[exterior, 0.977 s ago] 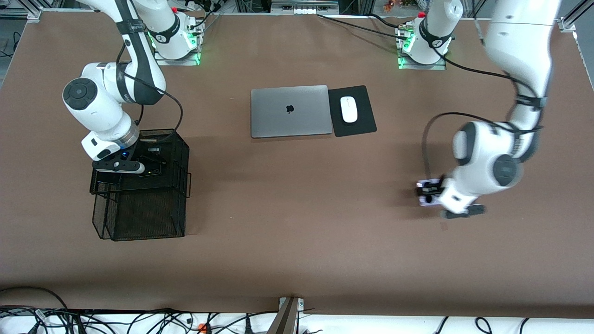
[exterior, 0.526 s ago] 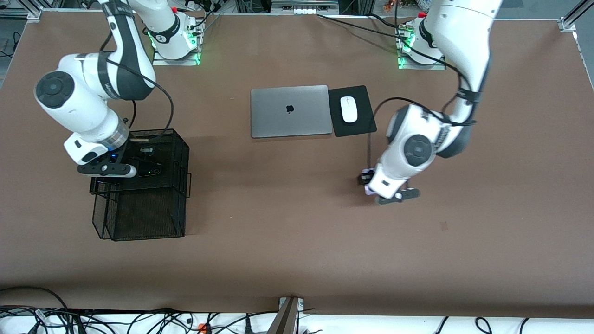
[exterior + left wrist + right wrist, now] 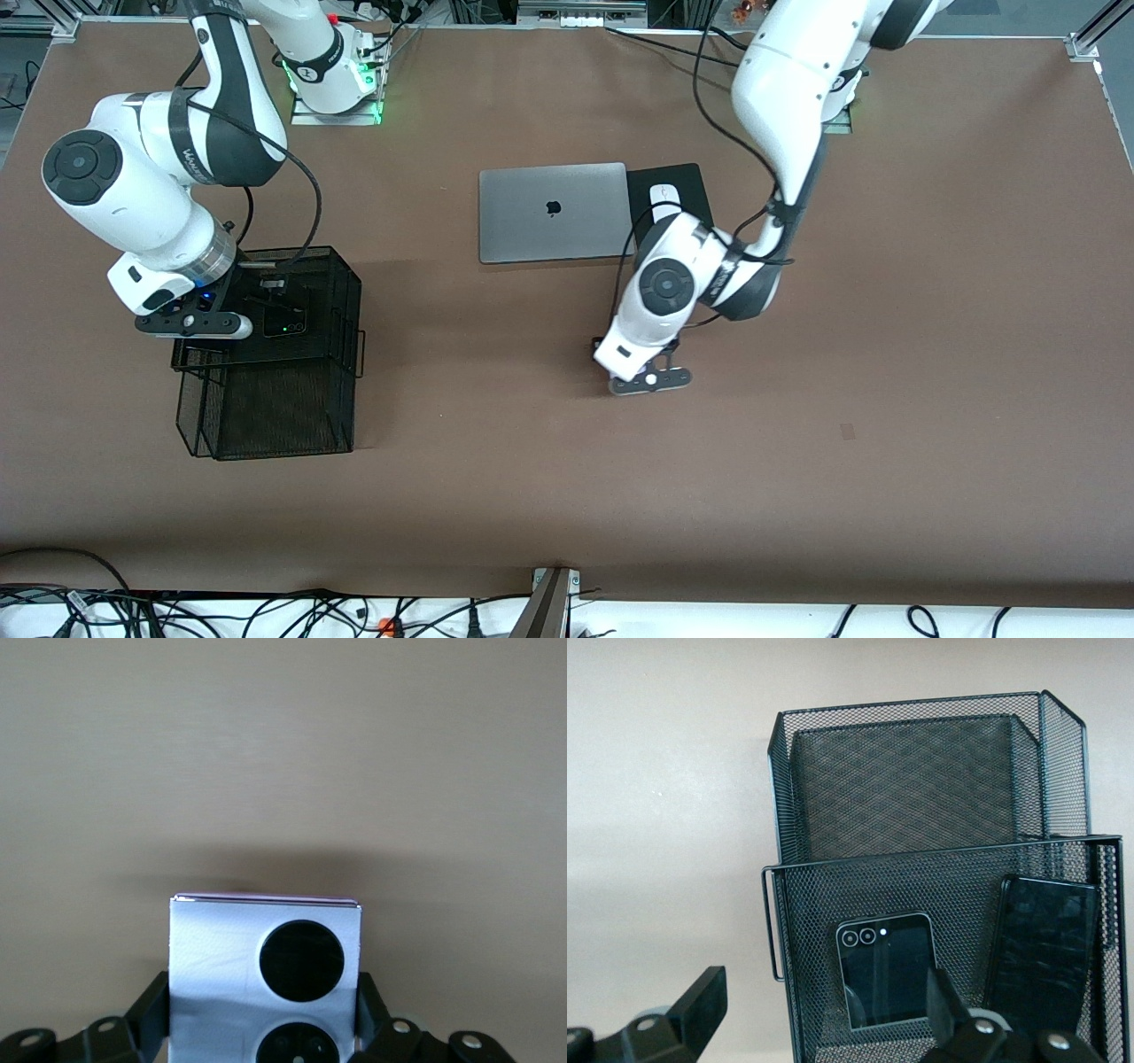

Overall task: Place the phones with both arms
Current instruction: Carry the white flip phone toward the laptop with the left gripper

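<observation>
My left gripper [image 3: 262, 1012] is shut on the lilac-white phone [image 3: 221, 948], which stands upright between the fingers with its two black circles showing. In the front view this gripper [image 3: 649, 379] hangs low over the middle of the table, and the wrist hides the phone. My right gripper [image 3: 824, 1010] is open and holds nothing. It hovers [image 3: 197, 325] over the edge of the black mesh basket [image 3: 345, 266] at the right arm's end. In the basket's upper tray lie the small squarish black phone [image 3: 886, 970] and the long black slab [image 3: 1045, 943]. The small one shows a green light [image 3: 282, 321].
A closed silver laptop [image 3: 551, 213] lies mid-table toward the bases. Beside it is a black mouse pad [image 3: 684, 177] with a white mouse [image 3: 663, 193], partly covered by the left arm's elbow. The basket's lower tier [image 3: 266, 412] juts toward the front camera.
The left arm has swung from its own end of the table to the middle, carrying the lilac-white phone. The right gripper has risen higher over the basket.
</observation>
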Available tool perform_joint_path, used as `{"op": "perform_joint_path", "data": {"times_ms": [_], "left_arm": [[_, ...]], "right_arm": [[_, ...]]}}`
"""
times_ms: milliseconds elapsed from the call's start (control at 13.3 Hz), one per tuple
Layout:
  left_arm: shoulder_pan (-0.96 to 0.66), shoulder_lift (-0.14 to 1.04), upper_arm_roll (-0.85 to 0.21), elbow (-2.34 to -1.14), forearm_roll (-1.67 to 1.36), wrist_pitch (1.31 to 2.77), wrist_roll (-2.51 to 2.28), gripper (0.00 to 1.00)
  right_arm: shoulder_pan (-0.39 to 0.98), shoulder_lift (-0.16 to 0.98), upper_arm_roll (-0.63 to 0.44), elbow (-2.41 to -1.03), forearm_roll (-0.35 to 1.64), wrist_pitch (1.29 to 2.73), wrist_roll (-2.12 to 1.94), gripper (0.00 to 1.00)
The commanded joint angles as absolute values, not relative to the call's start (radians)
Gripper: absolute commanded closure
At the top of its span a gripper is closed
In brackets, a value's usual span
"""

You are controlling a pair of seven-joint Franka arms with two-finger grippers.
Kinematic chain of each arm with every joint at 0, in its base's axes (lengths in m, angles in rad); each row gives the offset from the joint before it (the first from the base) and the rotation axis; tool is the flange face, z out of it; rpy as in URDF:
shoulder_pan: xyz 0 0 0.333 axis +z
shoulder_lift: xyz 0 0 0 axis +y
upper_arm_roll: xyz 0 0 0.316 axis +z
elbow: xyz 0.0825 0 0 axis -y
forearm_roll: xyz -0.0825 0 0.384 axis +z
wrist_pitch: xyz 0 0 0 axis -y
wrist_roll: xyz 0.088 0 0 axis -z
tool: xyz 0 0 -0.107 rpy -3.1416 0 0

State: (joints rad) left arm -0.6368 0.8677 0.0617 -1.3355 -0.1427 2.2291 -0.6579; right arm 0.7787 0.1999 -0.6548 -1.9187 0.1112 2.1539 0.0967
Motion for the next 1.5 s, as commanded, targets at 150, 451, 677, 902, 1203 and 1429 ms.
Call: {"op": "perform_joint_path", "data": {"times_ms": [150, 451, 677, 902, 1203, 1429], "left_arm": [[-0.703, 1.029, 0.092, -1.092, -0.161, 2.235, -0.722, 1.00], [-0.736, 1.054, 0.124, -1.091, -0.161, 2.289, -0.747, 1.00], [-0.744, 1.060, 0.132, -1.091, -0.158, 2.292, -0.750, 0.45], [-0.778, 1.078, 0.158, -1.091, -0.117, 2.318, -0.855, 0.00], [-0.796, 1.060, 0.178, -1.085, -0.061, 2.271, -0.900, 0.00], [-0.753, 1.005, 0.178, -1.083, -0.061, 2.128, -0.887, 0.00]], "right_arm": [[0.769, 0.195, -0.658, -1.908, 0.135, 2.137, 0.092, 0.01], [0.765, 0.198, -0.658, -1.907, 0.156, 2.140, 0.092, 0.01], [0.765, 0.195, -0.658, -1.908, 0.156, 2.137, 0.092, 0.01], [0.765, 0.198, -0.658, -1.907, 0.181, 2.151, 0.092, 0.00], [0.770, 0.198, -0.655, -1.905, 0.229, 2.141, 0.092, 0.01], [0.776, 0.190, -0.647, -1.905, 0.229, 2.137, 0.081, 0.00]]}}
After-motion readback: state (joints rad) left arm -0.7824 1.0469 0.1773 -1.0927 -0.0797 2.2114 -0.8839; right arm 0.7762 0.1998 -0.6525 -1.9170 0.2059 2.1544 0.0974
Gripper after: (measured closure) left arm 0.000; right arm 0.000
